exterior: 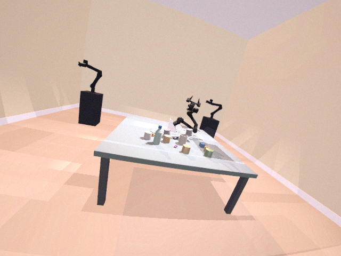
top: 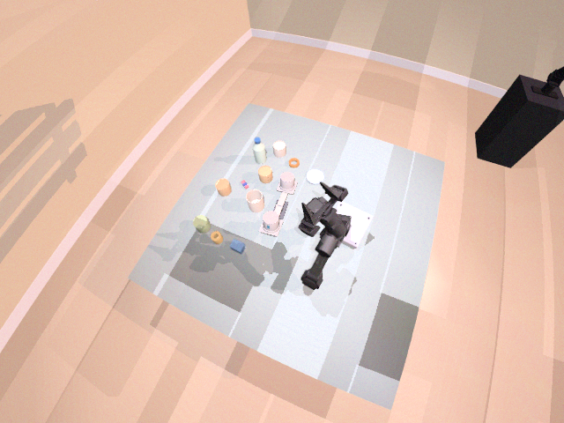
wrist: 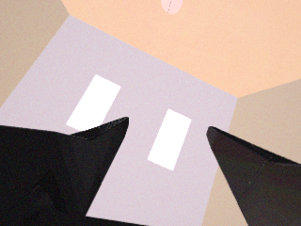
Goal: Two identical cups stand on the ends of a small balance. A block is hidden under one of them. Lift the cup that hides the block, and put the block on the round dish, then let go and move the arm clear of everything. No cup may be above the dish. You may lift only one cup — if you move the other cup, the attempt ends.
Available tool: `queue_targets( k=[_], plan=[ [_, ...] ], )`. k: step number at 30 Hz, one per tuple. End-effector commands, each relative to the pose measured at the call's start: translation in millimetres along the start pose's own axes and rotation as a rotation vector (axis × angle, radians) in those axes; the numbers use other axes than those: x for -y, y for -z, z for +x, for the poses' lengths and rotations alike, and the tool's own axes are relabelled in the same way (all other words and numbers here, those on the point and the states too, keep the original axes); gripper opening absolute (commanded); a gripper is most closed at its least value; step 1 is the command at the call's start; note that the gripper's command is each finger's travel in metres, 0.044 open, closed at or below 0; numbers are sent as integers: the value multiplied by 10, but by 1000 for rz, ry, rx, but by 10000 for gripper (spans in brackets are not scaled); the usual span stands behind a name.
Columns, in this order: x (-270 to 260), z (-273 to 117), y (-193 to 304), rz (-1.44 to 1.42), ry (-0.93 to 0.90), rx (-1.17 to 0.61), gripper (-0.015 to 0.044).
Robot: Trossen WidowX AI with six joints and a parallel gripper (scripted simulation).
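Two matching pale pink cups stand on the square end plates of the balance [top: 280, 200]. One cup [top: 287, 181] [exterior: 167, 132] is at the end near the dish; the other cup [top: 270, 220] [exterior: 189, 132] is at the opposite end and shows a small teal patch low on its side. I cannot tell from these frames whether the beam is tilted. No block shows clearly beneath either cup. The round white dish [top: 315, 176] looks empty. My gripper [top: 313, 194] [exterior: 195, 97] [wrist: 166, 125] is open and empty, raised high above the table and pointing upward.
A bottle [top: 259, 153] [exterior: 157, 137], a white cup [top: 279, 149], an orange ring [top: 292, 159], orange cylinders [top: 265, 174] [top: 223, 187] and a larger pink cup [top: 256, 201] surround the balance. A green cylinder [top: 201, 223] and blue block [top: 237, 246] lie farther off. A white panel [top: 359, 223] is beside the arm.
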State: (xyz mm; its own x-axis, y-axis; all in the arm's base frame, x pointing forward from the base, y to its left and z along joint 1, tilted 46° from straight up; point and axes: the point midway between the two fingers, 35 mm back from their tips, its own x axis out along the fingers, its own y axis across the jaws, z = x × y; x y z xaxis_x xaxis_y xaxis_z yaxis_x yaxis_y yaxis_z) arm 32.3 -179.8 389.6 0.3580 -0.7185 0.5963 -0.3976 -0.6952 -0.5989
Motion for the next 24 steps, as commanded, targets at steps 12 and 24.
queue_targets(
  k=[12,24],
  plan=[
    [-568,135,-235,243,-226,138,440],
    [-1105,116,-640,528,-483,292,440]
  ],
)
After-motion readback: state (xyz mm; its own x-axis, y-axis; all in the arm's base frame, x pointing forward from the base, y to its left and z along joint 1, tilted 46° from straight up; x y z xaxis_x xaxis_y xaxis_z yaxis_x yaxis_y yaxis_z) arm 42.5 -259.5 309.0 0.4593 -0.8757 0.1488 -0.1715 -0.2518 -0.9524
